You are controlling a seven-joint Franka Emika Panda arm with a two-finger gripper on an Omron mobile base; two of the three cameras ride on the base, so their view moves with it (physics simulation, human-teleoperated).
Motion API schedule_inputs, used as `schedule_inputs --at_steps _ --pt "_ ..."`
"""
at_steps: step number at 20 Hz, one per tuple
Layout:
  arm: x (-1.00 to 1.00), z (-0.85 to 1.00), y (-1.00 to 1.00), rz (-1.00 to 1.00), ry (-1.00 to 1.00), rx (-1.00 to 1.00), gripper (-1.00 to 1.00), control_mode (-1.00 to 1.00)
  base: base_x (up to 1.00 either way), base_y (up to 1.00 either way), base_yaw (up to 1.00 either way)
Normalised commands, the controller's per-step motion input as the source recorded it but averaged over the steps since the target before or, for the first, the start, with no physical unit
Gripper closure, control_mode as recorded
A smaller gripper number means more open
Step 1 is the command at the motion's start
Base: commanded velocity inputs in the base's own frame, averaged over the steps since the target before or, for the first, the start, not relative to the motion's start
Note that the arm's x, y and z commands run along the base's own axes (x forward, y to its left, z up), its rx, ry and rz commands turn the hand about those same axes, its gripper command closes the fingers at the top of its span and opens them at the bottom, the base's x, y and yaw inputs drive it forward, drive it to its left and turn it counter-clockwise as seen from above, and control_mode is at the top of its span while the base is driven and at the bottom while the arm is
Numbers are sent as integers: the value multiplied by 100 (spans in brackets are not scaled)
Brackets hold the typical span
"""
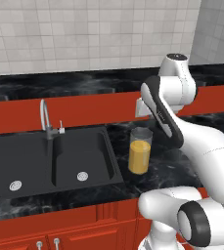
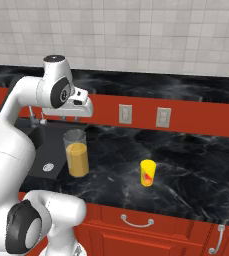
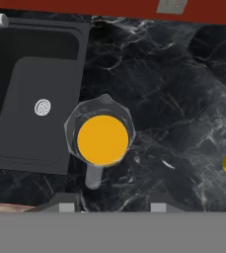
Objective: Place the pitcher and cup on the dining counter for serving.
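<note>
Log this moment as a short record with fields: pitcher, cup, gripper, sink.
pitcher: upright on the black counter beside the sink, orange liquid in its lower part
cup: yellow, upright, apart from the pitcher on its far side from the sink
gripper: above the pitcher, looking down into it, jaws apart, holding nothing
sink: black double basin

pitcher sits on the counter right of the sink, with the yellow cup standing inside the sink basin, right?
Not quite. The cup stands on the counter, right of the pitcher, not in the sink; the right base view shows it. The pitcher's spot is as you said.
</note>
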Motion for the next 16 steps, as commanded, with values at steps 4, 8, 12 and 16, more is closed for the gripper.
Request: schedule_inputs --at_steps 4,8,12,16 --pt "-13 -5 0 0 0 0 -100 -100 0 0 0" --pt "-25 -46 19 -1 9 0 -100 -100 0 0 0" --pt "-14 -69 23 -6 16 -1 -100 -100 0 0 0" --pt "-12 -54 11 -6 11 0 -100 -100 0 0 0"
